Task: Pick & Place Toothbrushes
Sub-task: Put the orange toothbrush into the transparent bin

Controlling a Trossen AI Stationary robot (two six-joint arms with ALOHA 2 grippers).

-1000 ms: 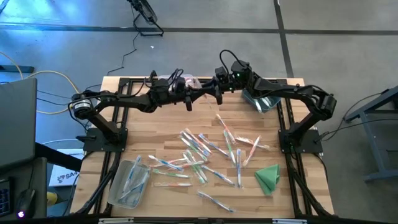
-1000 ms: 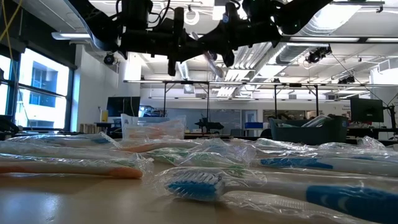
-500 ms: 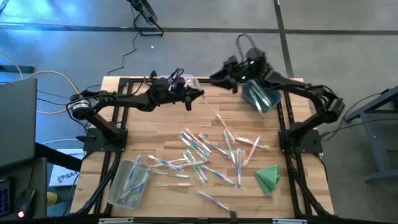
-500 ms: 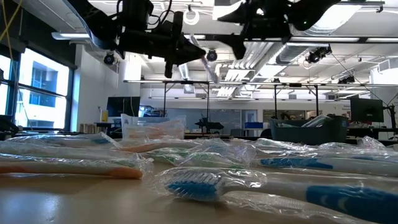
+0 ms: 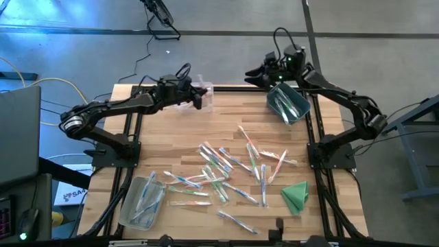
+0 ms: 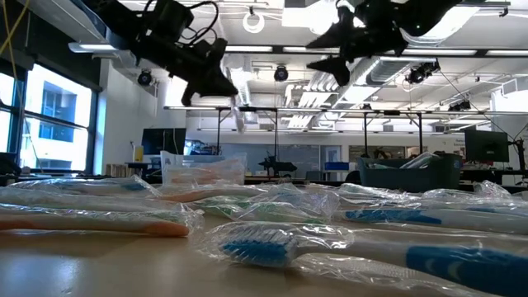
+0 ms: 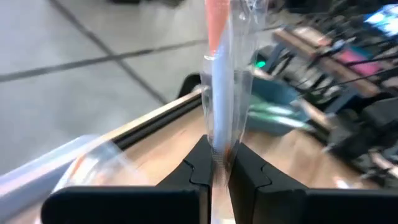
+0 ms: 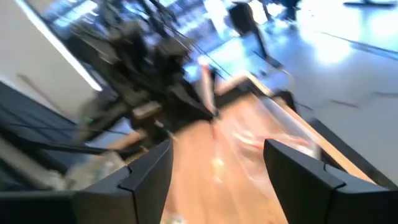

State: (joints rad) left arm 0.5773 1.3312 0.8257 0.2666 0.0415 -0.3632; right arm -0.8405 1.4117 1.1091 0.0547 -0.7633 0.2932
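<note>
While the left gripper [image 5: 200,100] stays clamped on a wrapped toothbrush [image 7: 219,74] with a pink-orange handle, it has swung away from the middle of the wooden table [image 5: 178,147], where it met the other arm a second ago, and now hangs over the small clear bin [image 5: 200,92] at the table's far edge; its wrist view shows the two dark fingers [image 7: 198,163] pressed tight on the stick, which rises upright out of them. Across the far edge of the table, the right gripper [image 5: 252,75] has pulled back toward the teal bin [image 5: 289,104] at the table's far right corner, its fingers [image 8: 148,169] now spread wide with nothing between them, whereas a second ago it was reaching in toward the left gripper. Seen from the table-top camera, both grippers hang high above the table, well apart. Nearer the front of the table, the loose toothbrushes [image 5: 223,167] lie scattered in their clear wrappers just as before, some blue, some green, some pink-orange. A clear tray [image 5: 142,200] at the table's front left corner holds a few more, and a folded green cloth [image 5: 295,195] lies toward the front right, unmoved.
</note>
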